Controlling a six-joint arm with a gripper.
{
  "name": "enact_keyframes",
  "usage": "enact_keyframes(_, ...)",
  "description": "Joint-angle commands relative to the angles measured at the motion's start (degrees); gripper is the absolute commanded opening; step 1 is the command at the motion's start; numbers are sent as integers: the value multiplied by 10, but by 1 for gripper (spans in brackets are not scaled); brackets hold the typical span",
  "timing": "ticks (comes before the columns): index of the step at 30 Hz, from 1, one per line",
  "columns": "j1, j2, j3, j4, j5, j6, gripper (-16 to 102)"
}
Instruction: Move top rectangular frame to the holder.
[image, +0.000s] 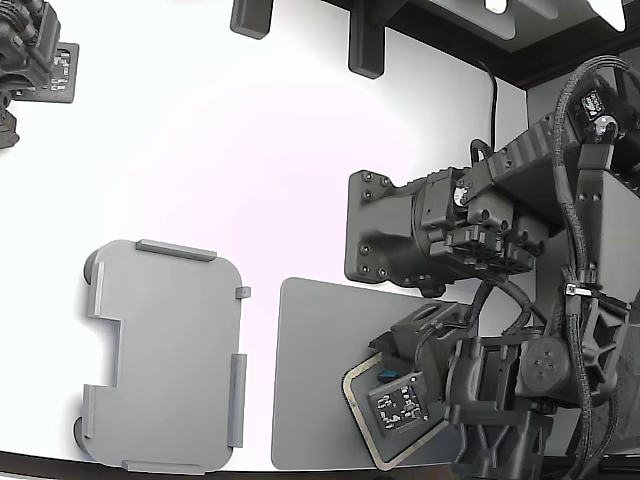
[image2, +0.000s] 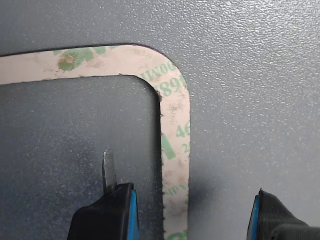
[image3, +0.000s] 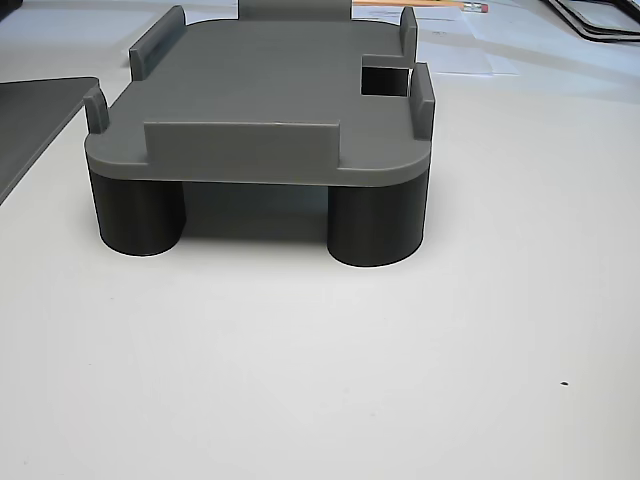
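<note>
A white desk (image: 250, 150) carries the whole scene, with dark fixtures along its far edge in the exterior view. The top rectangular frame (image: 362, 415) lies flat on a dark grey mat (image: 310, 380) at the lower right of the exterior view, only two rounded corners of it showing from under the arm; in the wrist view its tan, speckled border (image2: 176, 115) bears faint green printing and turns one rounded corner on the mat's pebbled surface (image2: 250, 75). The gripper (image2: 192, 212) hangs close above this border, its fingers (image2: 112, 210) spread apart and holding nothing: the tip with a thin metal blade (image2: 108, 170) stands over the mat inside the frame's opening, the other tip over the mat outside the border, so that the strip lies between them. Whether the tips touch the mat cannot be told. The arm (image: 520, 300), black with bundled cables, covers the right side of the mat in the exterior view. The holder (image: 165, 355), a light grey tray with raised edge tabs and a side notch, sits on the desk to the exterior view's left of the mat, apart from it, its top bare. The other view shows the holder (image3: 260, 100) raised on dark cylindrical feet (image3: 375, 225), with the mat's edge (image3: 30, 120) beside it.
</note>
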Motion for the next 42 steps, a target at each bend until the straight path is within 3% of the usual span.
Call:
enact_keyframes(1, -4, 18, -6, -2, -1, -4, 93)
enact_keyframes(14, -5, 11, 6, -20, -4, -17, 90)
enact_keyframes(19, -5, 7, 11, -25, -8, -15, 81)
enact_keyframes(31, -6, 3, 32, -45, -4, -9, 71)
enact_keyframes(33, -6, 2, 33, -46, -5, -8, 62)
enact_keyframes(36, -6, 1, 32, -41, -6, -11, 33)
enact_keyframes(42, -7, 5, 40, -40, -8, -11, 1)
